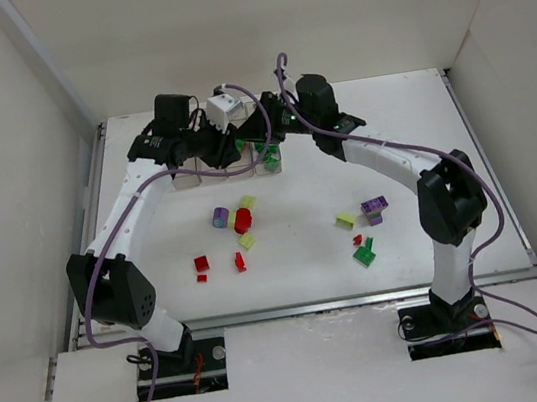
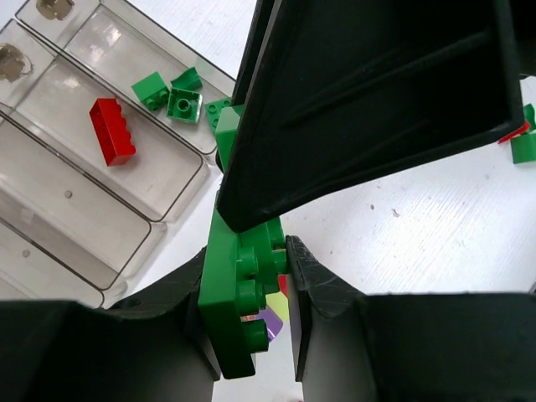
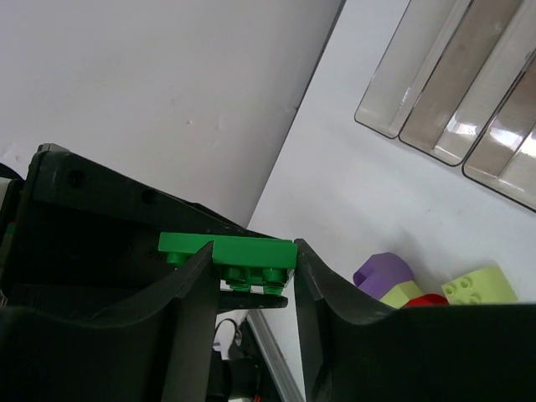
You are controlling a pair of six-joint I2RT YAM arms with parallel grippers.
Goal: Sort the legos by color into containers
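A flat green lego plate (image 2: 228, 310) is held in the air just in front of the containers (image 1: 205, 169), a row of clear bins. My left gripper (image 2: 249, 261) is shut on its faces. My right gripper (image 3: 251, 261) is closed round the same plate (image 3: 251, 249) from the other side, and its black finger (image 2: 360, 100) crosses the plate. The two grippers meet near the bins, the left (image 1: 232, 144) beside the right (image 1: 260, 127). One bin (image 2: 100, 197) holds a red brick (image 2: 111, 132); its neighbour holds green bricks (image 2: 176, 96).
Loose legos lie on the white table: a purple (image 1: 219, 216), red (image 1: 242, 220) and yellow-green (image 1: 247, 202) cluster at centre, red bits (image 1: 201, 264) at left, and purple (image 1: 373, 205), yellow-green (image 1: 345, 220) and green (image 1: 364, 255) pieces at right. White walls enclose the table.
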